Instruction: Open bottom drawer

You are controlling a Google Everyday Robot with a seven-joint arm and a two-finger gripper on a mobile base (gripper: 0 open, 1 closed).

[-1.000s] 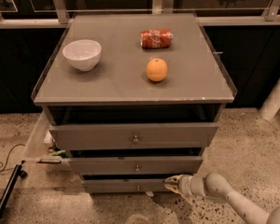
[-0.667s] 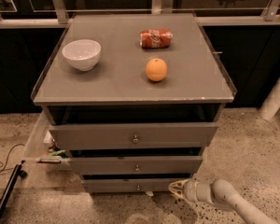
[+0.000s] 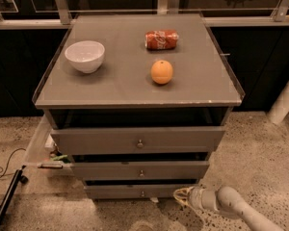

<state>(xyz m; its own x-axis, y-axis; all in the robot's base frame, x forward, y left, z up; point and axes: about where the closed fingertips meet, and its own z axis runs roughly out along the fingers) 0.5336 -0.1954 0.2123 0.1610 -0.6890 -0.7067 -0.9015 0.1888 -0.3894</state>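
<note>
Desk (image 3: 115,88): a grey cabinet seen from above and in front, with a flat top and three drawers stacked below.
Bowl (image 3: 85,56): white, upright, on the back left of the top.
Can (image 3: 161,39): red, lying on its side near the back, right of centre.
Orange (image 3: 162,71): just in front of the can, apart from it, well right of the bowl.
Top drawer (image 3: 183,138): the widest-looking grey front, with a round knob at centre and a dark gap above it.
Middle drawer (image 3: 106,170): a narrower-looking grey front, also with a knob at centre.
Bottom drawer (image 3: 115,191): the lowest and slimmest front, close to the floor (image 3: 260,148), directly under the middle drawer.
Knob (image 3: 142,193): small, round, metal, at the centre of the bottom drawer's front.
Tool (image 3: 182,197): low, just above the floor, at the right end of the bottom drawer and right of the knob; whether it touches the drawer is unclear.
Tool state: cannot tell whether it is released or clenched.
Arm (image 3: 231,206): pale grey, reaching in from the lower right corner.
Floor: speckled stone, with a dark cable (image 3: 2,167) at the left.
</note>
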